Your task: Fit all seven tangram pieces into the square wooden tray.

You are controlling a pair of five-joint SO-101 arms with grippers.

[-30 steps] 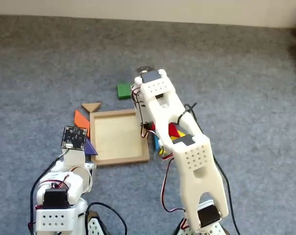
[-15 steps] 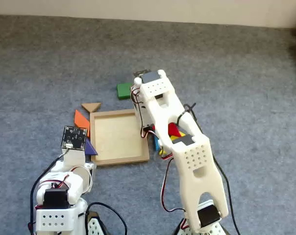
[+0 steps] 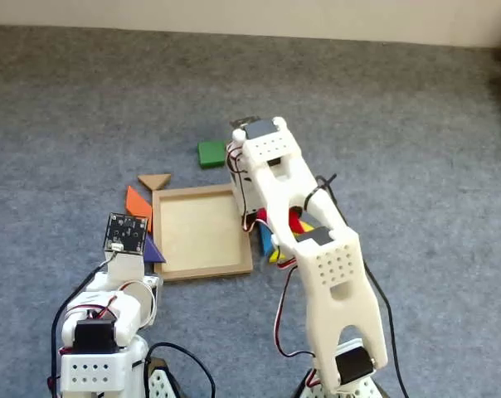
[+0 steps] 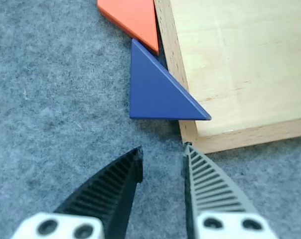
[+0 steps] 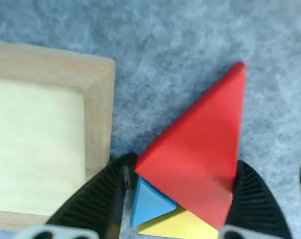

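Grey felt-like cloth is spread over the table, edged by a pale wall. In the high view, the square wooden tray [image 3: 205,271] is flanked by a green square [image 3: 211,152], a wooden triangle [image 3: 154,181] and an orange piece [image 3: 137,206].

From the left wrist, the left gripper [image 4: 161,154] is held spread above the cloth by the tray's corner; a dark blue triangle [image 4: 155,89] is set against the smooth rim.

From the right wrist, a glossy red triangle [image 5: 200,154] is between the closing fingers of the right gripper [image 5: 183,172], stacked on a light blue piece [image 5: 149,201] and a yellow piece [image 5: 178,226] beside the tray.
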